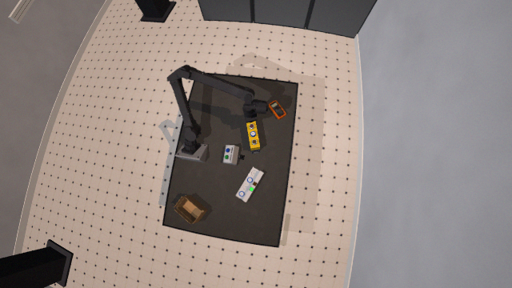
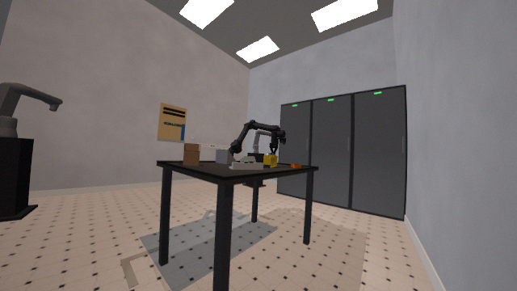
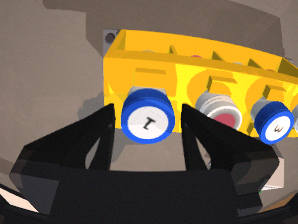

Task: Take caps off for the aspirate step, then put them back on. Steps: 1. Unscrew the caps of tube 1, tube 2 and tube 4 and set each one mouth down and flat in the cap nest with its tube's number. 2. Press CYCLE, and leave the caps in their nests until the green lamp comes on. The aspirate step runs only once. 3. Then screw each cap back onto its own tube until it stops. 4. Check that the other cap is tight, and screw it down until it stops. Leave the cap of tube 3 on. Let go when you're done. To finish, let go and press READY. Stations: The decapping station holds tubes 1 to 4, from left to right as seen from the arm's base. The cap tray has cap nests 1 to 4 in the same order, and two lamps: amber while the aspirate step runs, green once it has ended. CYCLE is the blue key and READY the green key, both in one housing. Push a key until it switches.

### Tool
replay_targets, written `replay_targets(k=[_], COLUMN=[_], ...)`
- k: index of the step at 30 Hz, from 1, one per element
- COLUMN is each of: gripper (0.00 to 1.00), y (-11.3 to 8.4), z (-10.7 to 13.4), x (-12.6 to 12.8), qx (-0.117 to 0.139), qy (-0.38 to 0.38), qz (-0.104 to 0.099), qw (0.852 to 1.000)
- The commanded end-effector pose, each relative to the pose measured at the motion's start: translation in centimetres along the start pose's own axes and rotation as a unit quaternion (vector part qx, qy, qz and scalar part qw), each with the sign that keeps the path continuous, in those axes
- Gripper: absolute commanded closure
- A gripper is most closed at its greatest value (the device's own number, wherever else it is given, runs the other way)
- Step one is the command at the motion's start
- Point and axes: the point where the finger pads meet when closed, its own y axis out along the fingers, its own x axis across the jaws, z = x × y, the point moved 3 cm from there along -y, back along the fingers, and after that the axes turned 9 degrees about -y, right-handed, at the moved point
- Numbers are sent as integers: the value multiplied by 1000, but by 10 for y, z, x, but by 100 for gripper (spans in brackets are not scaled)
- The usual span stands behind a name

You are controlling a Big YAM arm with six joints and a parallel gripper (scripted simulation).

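Observation:
The yellow decapping station (image 1: 257, 147) (image 2: 270, 161) (image 3: 190, 70) holds the tubes. Tube 1's blue cap (image 3: 149, 124) sits on its tube between my fingers. My gripper (image 3: 148, 110) (image 2: 273, 153) is partly open, with gaps on both sides of that cap. Tube 2 (image 3: 224, 118) is uncapped, its red content showing. Tube 3's blue cap (image 3: 274, 123) (image 1: 253, 134) is on. Tube 4 (image 1: 254, 142) is uncapped. The white cap tray (image 1: 244, 199) (image 2: 247, 166) holds one blue-rimmed cap (image 1: 250, 180) in nest 2 and another (image 1: 242, 194) in nest 4. The green lamp (image 1: 251, 189) is lit; the amber lamp (image 1: 254, 184) is dark.
The key housing (image 1: 233, 158) with blue CYCLE (image 1: 228, 150) and green READY (image 1: 226, 157) stands between the arm's base and the station. An orange meter (image 1: 277, 110) (image 2: 296, 166) lies beyond the station. A brown open box (image 1: 191, 209) (image 2: 191, 154) stands near the table's corner.

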Motion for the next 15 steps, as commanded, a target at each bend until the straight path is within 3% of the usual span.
replay_targets(k=[1,2,15], gripper=[51,100,100], y=[-2,-5,-5], z=[-11,-8,-8], x=[9,4,4], qx=[1,-6,-6], qy=[-42,-33,-33], qz=[-3,2,2], qw=[999,999,999])
